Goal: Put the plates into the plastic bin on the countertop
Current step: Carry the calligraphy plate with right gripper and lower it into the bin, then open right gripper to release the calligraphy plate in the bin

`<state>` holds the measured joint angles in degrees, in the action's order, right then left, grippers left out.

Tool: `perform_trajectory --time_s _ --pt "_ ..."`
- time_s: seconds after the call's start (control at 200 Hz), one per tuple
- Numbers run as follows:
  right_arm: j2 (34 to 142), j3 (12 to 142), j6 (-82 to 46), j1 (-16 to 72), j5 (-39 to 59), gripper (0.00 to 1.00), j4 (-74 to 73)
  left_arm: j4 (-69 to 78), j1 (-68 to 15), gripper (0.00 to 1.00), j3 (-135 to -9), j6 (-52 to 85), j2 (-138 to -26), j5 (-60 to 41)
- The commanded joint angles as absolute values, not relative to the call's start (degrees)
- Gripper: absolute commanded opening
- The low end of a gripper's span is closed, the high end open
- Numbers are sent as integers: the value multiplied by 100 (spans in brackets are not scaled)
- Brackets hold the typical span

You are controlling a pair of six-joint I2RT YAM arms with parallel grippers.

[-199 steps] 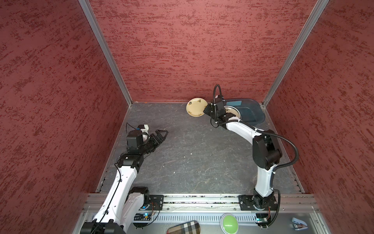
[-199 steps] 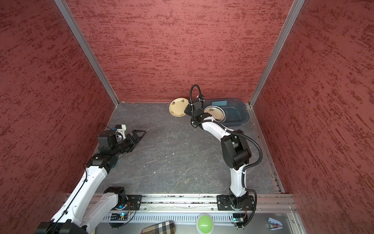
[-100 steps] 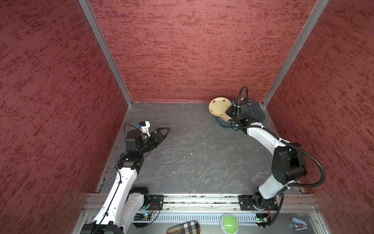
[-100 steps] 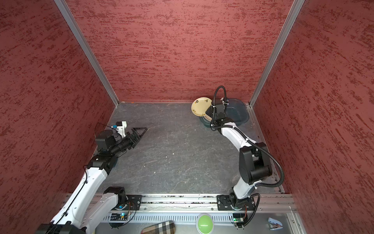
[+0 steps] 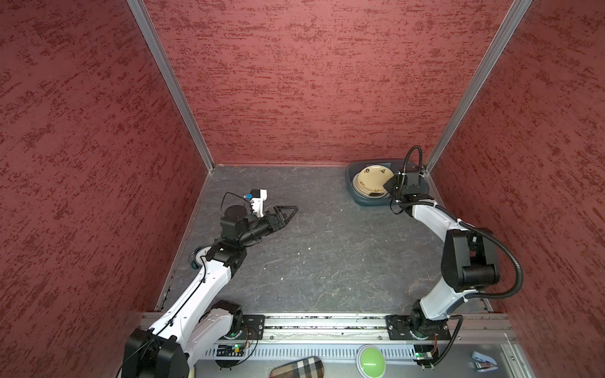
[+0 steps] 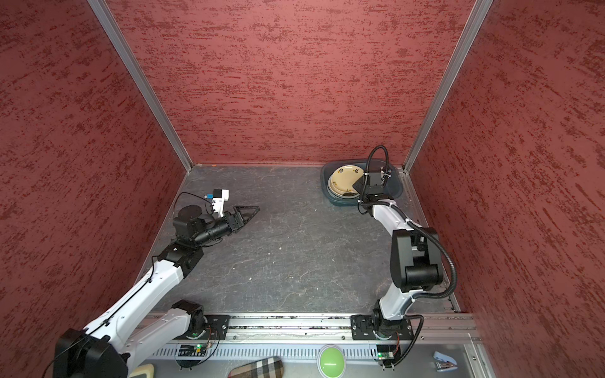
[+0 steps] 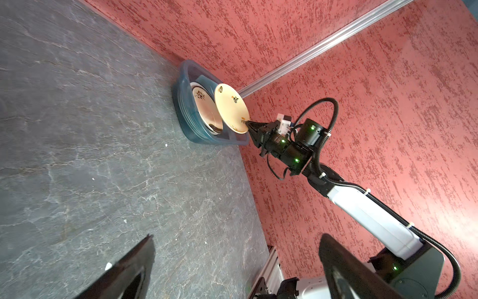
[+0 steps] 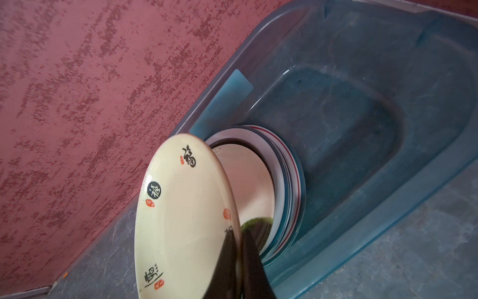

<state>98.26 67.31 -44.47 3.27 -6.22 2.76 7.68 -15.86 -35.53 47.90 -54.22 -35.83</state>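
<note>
My right pincer [image 8: 237, 234] grips the cream plate [image 8: 181, 212] by its rim, tilted over the stack [image 8: 291, 176] in the bin [image 8: 388, 64] ready for stacking; left pincer [image 5: 293, 209] sits wide open, empty

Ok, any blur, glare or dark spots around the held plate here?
Right wrist view: plate sharp, characters legible; right end effector clamped on its rim is a dark, soft blur; stack below mirrors the red wall. Left wrist view: plate crisp, open left end effector near-black at the frame edge. In both top views: even light, no glare, bin small.
</note>
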Motion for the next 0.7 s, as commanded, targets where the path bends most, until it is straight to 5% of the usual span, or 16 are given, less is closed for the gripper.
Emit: perform_trajectory --time_s 0.0,0.651,0.696 --pt "10042 6986 -4526 268 -408 0 45 870 -1689 99 -3755 4609 -5393 -3381" --pt "10777 7357 -4632 153 2 0 250 609 -1791 99 -3841 4555 -5351 -3173" --pt "10784 7356 -4631 149 -8 6 255 599 -1789 99 -3841 4546 -5342 -3173"
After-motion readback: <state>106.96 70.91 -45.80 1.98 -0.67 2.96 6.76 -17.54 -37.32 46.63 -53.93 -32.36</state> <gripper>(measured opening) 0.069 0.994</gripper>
